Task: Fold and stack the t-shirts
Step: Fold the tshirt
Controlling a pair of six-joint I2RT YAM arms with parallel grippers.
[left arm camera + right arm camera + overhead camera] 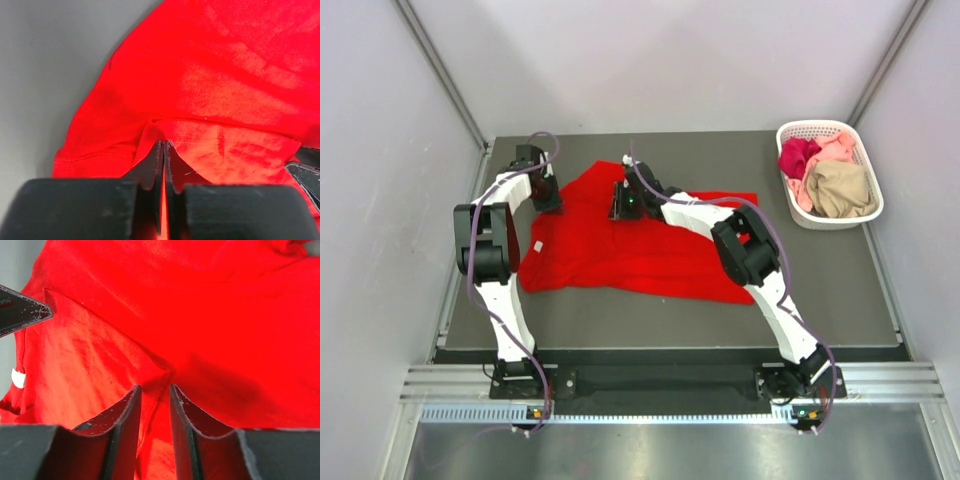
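While the red t-shirt [620, 255] lies spread and rumpled across the middle of the dark table [820, 285], both arms reach down onto its far edge. The left gripper [164, 146] sits at the shirt's far left corner with its two fingers pressed together, and a raised ridge of red cloth lies just beyond them. The right gripper [156, 390] stands just beside it to the right, over the upper middle of the shirt. Its fingers are a narrow way apart with a fold of red cloth running into the gap. Whether that fold is actually pinched, I cannot tell. A small white label [18, 378] shows at the shirt's left edge. At the table's far right corner, well apart from the arms, a white lattice basket [790, 135] holds the other shirts heaped together: a magenta one [798, 155] at the far left, a pale pink one [835, 150] beside it, and a tan one [840, 188] on the near side.
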